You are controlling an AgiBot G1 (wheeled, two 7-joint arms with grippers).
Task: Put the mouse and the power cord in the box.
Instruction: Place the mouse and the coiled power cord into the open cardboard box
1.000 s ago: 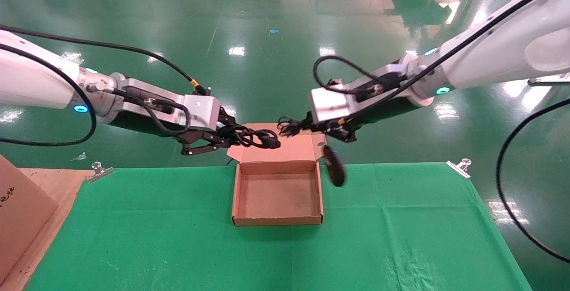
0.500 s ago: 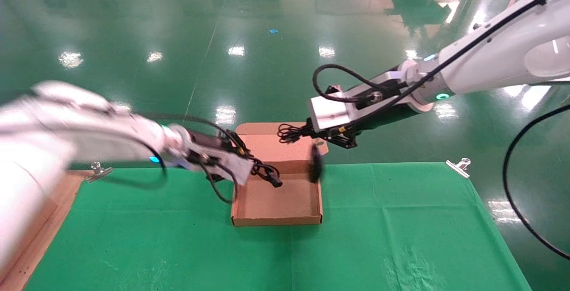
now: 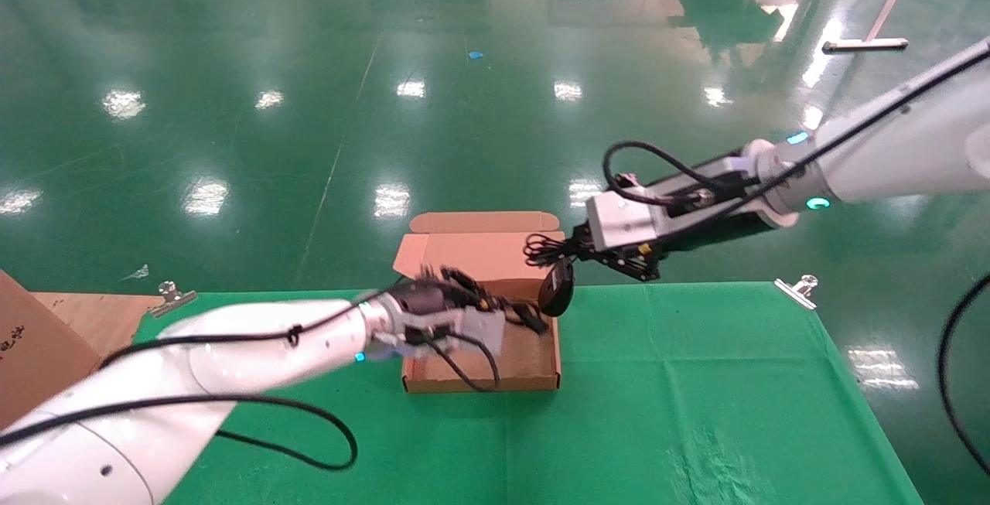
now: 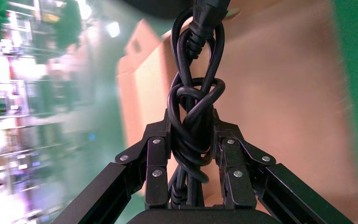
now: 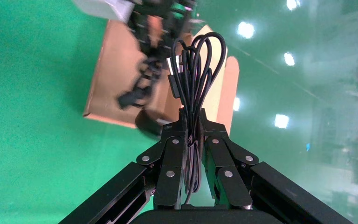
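2 hands (image 4: 189, 154) (image 5: 193, 154) grip power cord (image 4: 193, 102) and mouse (image 3: 556, 287) cable over box (image 3: 541, 350).

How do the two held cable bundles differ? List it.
The power cord is thick and knotted; the mouse's cable is thin, in long loops. The left gripper holds the cord over the box; the right gripper dangles the mouse beside its rim. Both are black and clamped.

I see a glossy green floor (image 3: 309, 64) mirroring ceiling lights, and a green cloth (image 3: 696, 381) clipped over the table.
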